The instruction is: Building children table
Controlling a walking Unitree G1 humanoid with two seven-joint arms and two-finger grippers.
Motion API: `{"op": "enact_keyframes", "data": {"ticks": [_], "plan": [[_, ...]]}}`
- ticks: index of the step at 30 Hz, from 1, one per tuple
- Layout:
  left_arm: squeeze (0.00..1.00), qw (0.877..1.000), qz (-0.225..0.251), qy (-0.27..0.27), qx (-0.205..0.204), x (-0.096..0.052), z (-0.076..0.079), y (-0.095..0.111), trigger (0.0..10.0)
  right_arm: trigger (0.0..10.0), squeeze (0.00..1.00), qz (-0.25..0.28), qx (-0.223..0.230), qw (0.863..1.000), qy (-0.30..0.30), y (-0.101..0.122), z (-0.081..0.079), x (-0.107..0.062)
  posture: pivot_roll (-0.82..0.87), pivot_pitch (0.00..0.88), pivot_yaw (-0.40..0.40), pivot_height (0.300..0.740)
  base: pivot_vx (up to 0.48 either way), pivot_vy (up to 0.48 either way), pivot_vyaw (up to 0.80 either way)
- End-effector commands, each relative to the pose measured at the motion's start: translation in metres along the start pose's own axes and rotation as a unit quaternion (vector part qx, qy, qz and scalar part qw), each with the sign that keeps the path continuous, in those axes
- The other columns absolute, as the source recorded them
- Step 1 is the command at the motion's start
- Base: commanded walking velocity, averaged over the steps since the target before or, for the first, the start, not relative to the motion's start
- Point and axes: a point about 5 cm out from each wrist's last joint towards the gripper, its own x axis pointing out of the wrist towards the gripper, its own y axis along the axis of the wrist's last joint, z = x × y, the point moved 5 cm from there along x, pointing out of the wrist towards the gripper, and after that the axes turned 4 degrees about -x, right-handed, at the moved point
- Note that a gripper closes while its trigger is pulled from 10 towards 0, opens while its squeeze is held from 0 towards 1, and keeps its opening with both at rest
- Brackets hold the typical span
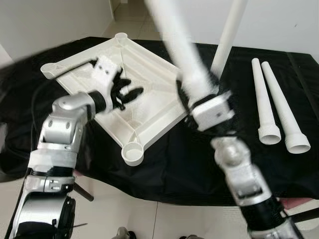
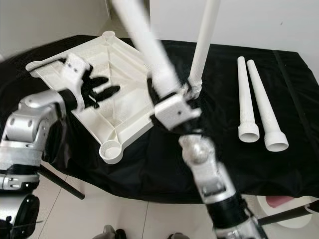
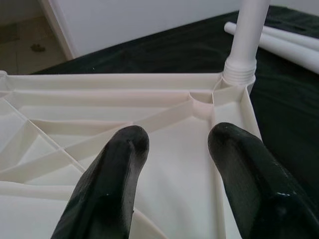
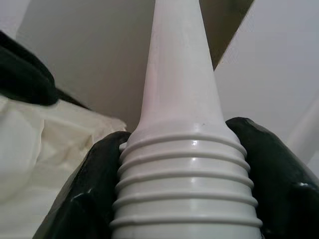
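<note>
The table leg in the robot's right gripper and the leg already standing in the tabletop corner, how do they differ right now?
The held leg is clamped in the right gripper near its threaded end and leans; the standing leg is upright, touched by nothing. The held leg is free of the upturned tabletop; the standing leg's threaded base sits in a corner socket. Both are white, tapered plastic tubes.

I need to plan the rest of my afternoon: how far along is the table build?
About a quarter done. One leg already stands in a corner socket of the upturned tabletop. The right gripper holds a second leg by its threaded end, not yet seated. The left gripper hovers open over the tabletop. Two more legs lie on the black cloth.
</note>
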Motion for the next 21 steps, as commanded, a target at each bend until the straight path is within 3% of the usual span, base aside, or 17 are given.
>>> {"op": "enact_keyframes", "data": {"ticks": [1, 3, 9, 10, 19, 20, 21], "plan": [[0.0, 0.998, 0.002, 0.063, -0.006, -0.002, -0.015, -0.001, 10.0, 10.0, 0.0, 0.025, 0.012, 0.999, -0.019, 0.013, 0.009, 0.004, -0.09, 0.106, 0.068, 0.74, 0.0, 0.0, 0.0], [0.0, 0.997, 0.021, 0.065, -0.022, -0.003, -0.016, 0.008, 10.0, 10.0, 0.0, -0.017, 0.053, 0.998, -0.021, -0.003, 0.005, 0.0, -0.09, 0.109, 0.074, 0.74, 0.0, 0.0, 0.0], [0.0, 0.996, 0.044, 0.052, -0.057, -0.001, -0.013, 0.017, 10.0, 10.0, 0.0, -0.048, 0.11, 0.993, -0.003, -0.016, -0.008, -0.006, -0.1, 0.109, 0.079, 0.74, 0.0, 0.0, 0.0], [1.0, 0.995, 0.051, 0.043, -0.075, -0.001, -0.011, 0.019, 10.0, 10.0, 0.0, -0.052, 0.119, 0.992, 0.003, -0.018, -0.012, -0.008, -0.1, 0.109, 0.082, 0.74, 0.0, 0.0, 0.0], [1.0, 0.979, 0.098, -0.029, -0.177, -0.004, 0.007, 0.036, 10.0, 10.0, 0.0, -0.053, 0.132, 0.989, 0.046, -0.024, -0.03, -0.015, -0.1, 0.097, 0.087, 0.74, 0.0, 0.0, 0.0], [0.11, 0.974, 0.114, -0.05, -0.191, -0.005, 0.013, 0.042, 10.0, 10.0, 0.0, -0.047, 0.13, 0.989, 0.059, -0.022, -0.033, -0.013, -0.1, 0.092, 0.084, 0.74, 0.0, 0.0, 0.0], [0.11, 0.974, 0.114, -0.05, -0.191, -0.005, 0.013, 0.042, 10.0, 10.0, 0.0, -0.047, 0.13, 0.989, 0.059, -0.022, -0.033, -0.013, -0.1, 0.092, 0.084, 0.74, 0.0, 0.0, 0.0]]}}
